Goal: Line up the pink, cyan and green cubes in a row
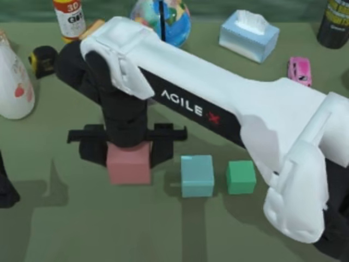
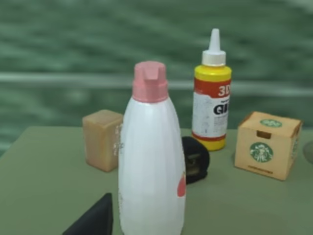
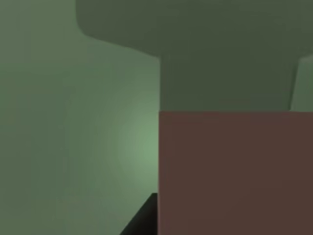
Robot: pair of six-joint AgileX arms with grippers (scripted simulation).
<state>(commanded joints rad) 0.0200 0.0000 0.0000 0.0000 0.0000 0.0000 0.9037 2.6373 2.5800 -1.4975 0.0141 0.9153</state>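
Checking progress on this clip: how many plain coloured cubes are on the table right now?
2, in a row near the table's middle: cyan cube at the left, green cube at the right; the pink cube is held above the table in the right gripper. The arm could hide more.

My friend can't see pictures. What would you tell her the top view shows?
The right arm reaches across the green table, its tool holding the pink cube. To that cube's right sit the cyan cube and the green cube, in a row. Bottles, a globe and a tissue box stand along the far edge.
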